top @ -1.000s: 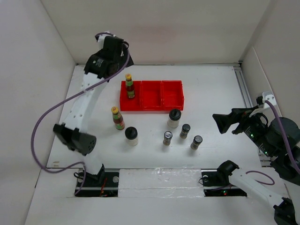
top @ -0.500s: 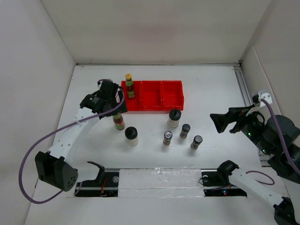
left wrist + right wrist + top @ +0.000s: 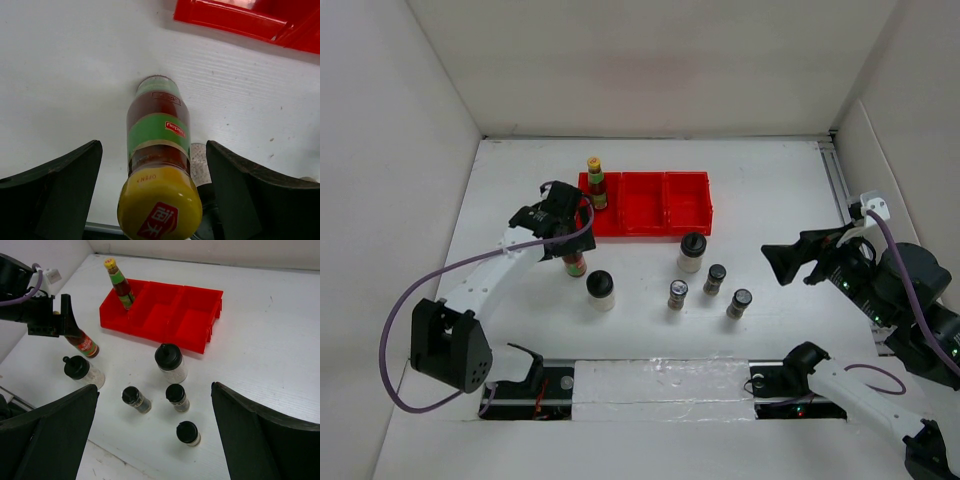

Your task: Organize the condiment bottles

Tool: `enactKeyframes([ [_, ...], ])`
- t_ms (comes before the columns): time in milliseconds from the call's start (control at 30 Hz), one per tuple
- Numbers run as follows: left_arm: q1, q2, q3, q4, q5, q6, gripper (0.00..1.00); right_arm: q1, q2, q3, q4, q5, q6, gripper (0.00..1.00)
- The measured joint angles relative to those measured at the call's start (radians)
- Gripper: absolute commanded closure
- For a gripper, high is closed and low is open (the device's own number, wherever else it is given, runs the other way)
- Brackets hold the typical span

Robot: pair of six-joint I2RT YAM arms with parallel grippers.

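A tall yellow-capped bottle with a red-green label stands upright on the table in front of the red tray's left end. My left gripper is open around this bottle, one finger on each side, with a gap showing at both. A second yellow-capped bottle stands in the tray's left compartment. Two white jars with black lids and three dark-capped shakers stand on the table. My right gripper hovers open at the right, holding nothing.
The tray's middle and right compartments hold nothing. White walls close in the table at the left, back and right. A metal rail runs along the right edge. The left arm's purple cable loops over the left side.
My left arm came down from behind the tray to the bottle on the table, and its jaws now straddle that bottle, slightly narrower. The right gripper drifted a little left.
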Motion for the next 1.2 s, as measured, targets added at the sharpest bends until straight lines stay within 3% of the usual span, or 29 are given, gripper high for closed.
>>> enactKeyframes([
  [67, 0.000, 0.011, -0.010, -0.003, -0.003, -0.005, 0.30, 0.000, 0.000, 0.000, 0.000, 0.002, 0.000, 0.00],
  [133, 0.000, 0.012, -0.010, 0.003, -0.004, -0.009, 0.48, 0.000, 0.000, 0.000, 0.000, 0.001, 0.000, 0.00],
  [200, 0.000, 0.011, -0.010, 0.007, 0.000, -0.015, 0.78, 0.000, 0.000, 0.000, 0.000, 0.001, 0.000, 0.00],
  [333, 0.000, 0.012, -0.005, 0.009, -0.008, -0.011, 1.00, 0.000, 0.000, -0.001, 0.000, 0.001, 0.000, 0.00],
  [667, 0.000, 0.042, 0.064, -0.065, -0.011, 0.001, 1.00, 0.000, 0.000, -0.001, 0.000, 0.001, 0.000, 0.00],
  [900, 0.000, 0.076, 0.307, -0.158, -0.006, 0.032, 1.00, 0.000, 0.001, -0.001, 0.000, 0.013, -0.001, 0.00],
  [1200, 0.000, 0.268, 0.642, -0.183, 0.021, 0.076, 1.00, 0.000, 0.008, -0.001, 0.000, 0.045, -0.001, 0.00],
])
